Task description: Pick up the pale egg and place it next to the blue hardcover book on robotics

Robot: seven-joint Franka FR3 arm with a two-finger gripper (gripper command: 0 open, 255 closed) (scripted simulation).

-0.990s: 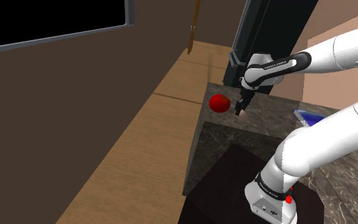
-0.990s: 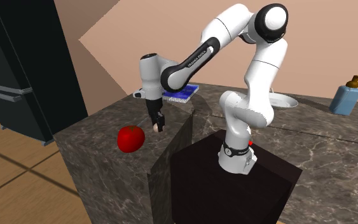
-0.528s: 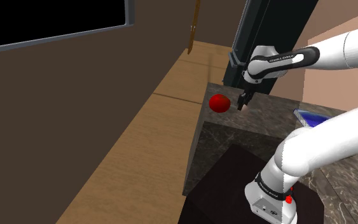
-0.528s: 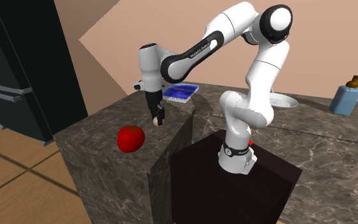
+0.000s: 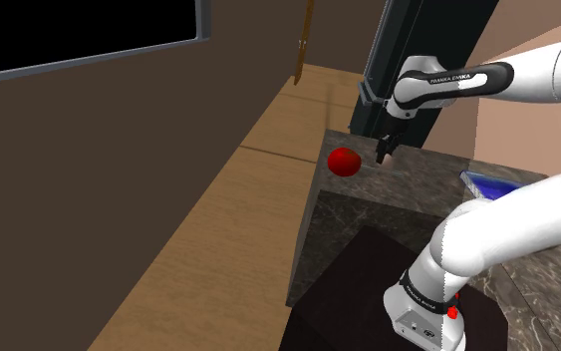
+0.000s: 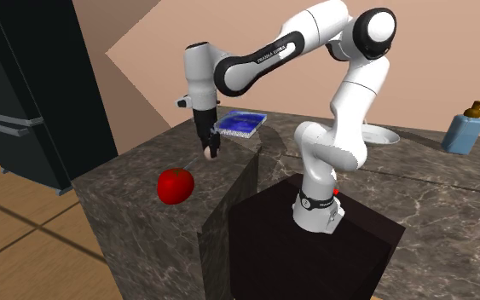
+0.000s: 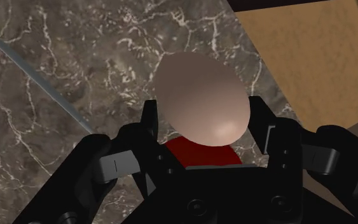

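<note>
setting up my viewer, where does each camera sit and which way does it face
Shoulder view: beside and behind the stand, looking down over the marble counter at the gripper; the base and forearm of the white arm show.
Second exterior view: across the counter, facing the whole arm, blue book beyond the gripper.
Wrist view: on the hand, looking down along the fingers clasping the pale egg.
Shared: both exterior views show the red fruit on the counter beside the gripper.

I saw a red apple (image 6: pixel 176 185) sitting near the corner of the dark marble tabletop (image 6: pixel 123 175). Well apart from it, a blue pump bottle (image 6: pixel 464 129) stood upright near a white plate (image 6: pixel 384 137). A tall dark fridge (image 6: pixel 25 94) stood on the wood floor (image 6: pixel 8 247).
</note>
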